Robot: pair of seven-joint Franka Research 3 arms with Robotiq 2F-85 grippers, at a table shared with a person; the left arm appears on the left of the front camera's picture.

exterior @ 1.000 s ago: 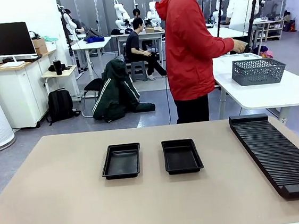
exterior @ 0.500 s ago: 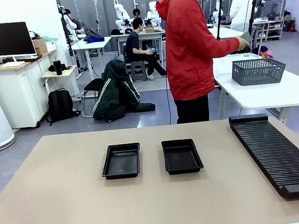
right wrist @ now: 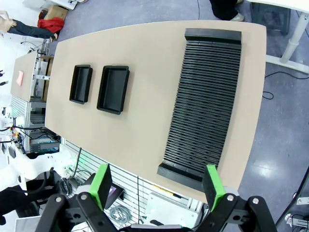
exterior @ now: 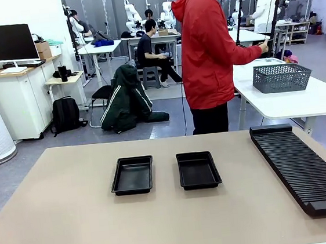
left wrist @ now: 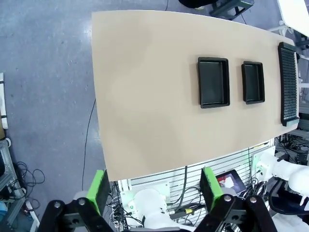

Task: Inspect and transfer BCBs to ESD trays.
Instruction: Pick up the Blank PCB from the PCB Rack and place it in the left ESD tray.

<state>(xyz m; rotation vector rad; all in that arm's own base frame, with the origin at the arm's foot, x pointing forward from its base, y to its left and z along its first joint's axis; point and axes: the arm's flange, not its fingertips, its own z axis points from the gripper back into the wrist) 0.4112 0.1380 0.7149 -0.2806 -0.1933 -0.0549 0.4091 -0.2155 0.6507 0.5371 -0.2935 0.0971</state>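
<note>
**Both trays on the table, both grippers held high and open**

From the front, the two black ESD trays sat side by side near the middle of the tan table (exterior: pixel 57 226), the left tray (exterior: pixel 132 175) and the right tray (exterior: pixel 198 169) a little apart, long sides facing each other. A long black slotted rack (exterior: pixel 302 168) lay along the table's right side, well apart from them. Beyond the far edge stood a person (exterior: pixel 208 53) in a red jacket, turned toward a white table (exterior: pixel 318 98) that carried a grey mesh basket (exterior: pixel 281 77). Their hand (exterior: pixel 264 45) was raised above that basket with the fingers curled; I could not tell what it held.

Looking down from the left wrist, the left gripper (left wrist: pixel 154 188) hung high over the table's near edge, its green pads wide apart with nothing between them. The trays and rack lay far below in a row.

From the right wrist, the right gripper (right wrist: pixel 157 186) likewise stood spread and unladen, high over the rack's near end, the trays off to one side.
</note>
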